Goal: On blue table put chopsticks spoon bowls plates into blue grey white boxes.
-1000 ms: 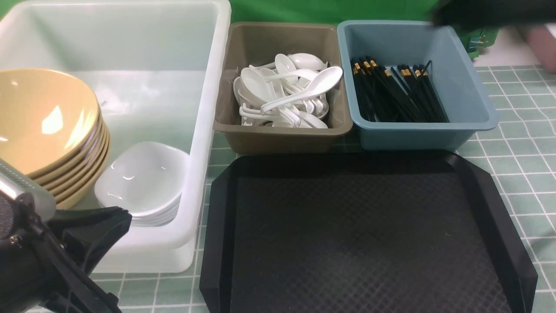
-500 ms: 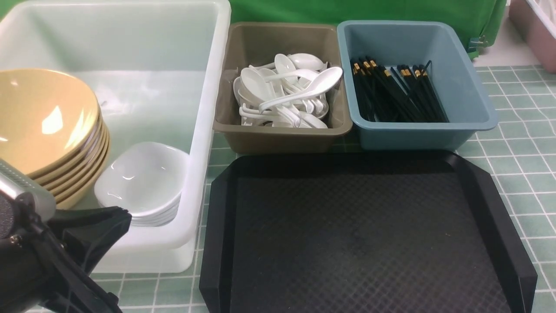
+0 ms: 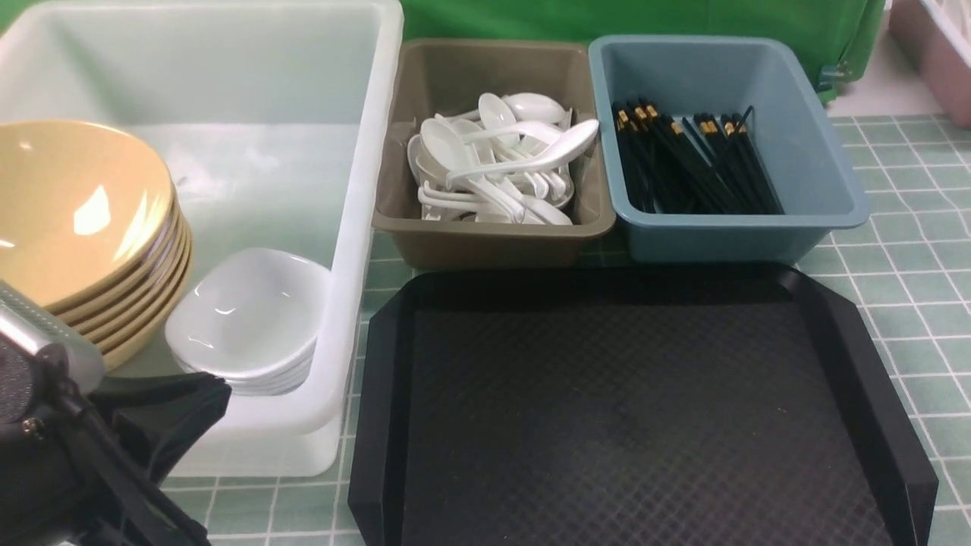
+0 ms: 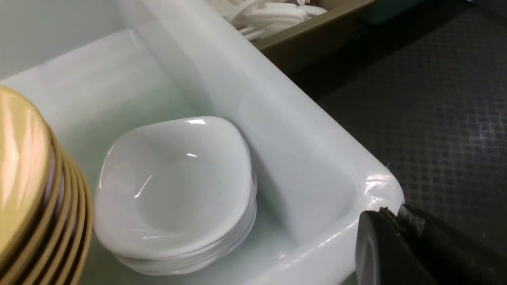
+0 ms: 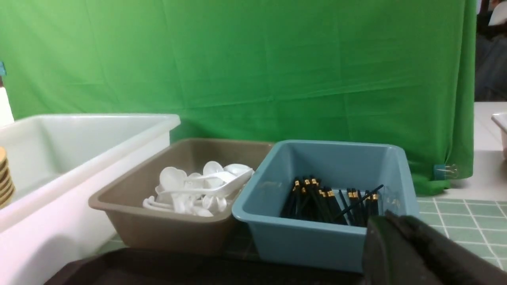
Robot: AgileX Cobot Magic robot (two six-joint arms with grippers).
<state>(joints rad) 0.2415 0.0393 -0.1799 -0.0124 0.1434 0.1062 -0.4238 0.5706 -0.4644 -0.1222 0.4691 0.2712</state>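
Note:
On the blue table (image 3: 910,280), the white tub (image 3: 364,227) holds a stack of tan bowls (image 3: 76,212) and a stack of white plates (image 3: 250,318). White spoons (image 3: 501,159) fill the grey-brown bin (image 3: 493,235). Black chopsticks (image 3: 690,163) lie in the blue bin (image 3: 827,174). My left gripper (image 3: 220,390) is shut and empty, just outside the tub's near corner (image 4: 380,190), close to the plates (image 4: 174,186). My right gripper (image 5: 386,215) is almost shut, in front of the blue bin (image 5: 301,237). It is outside the front view.
A black diamond-textured tray (image 3: 630,409) lies bare in front of the two small bins. A pink crate (image 3: 941,53) stands at the far right. A green cloth (image 5: 253,71) hangs behind the bins.
The dark blur of my right arm at the top right has left the front view. The topmost spoon has settled slightly in the grey-brown bin. My left arm has dipped a little.

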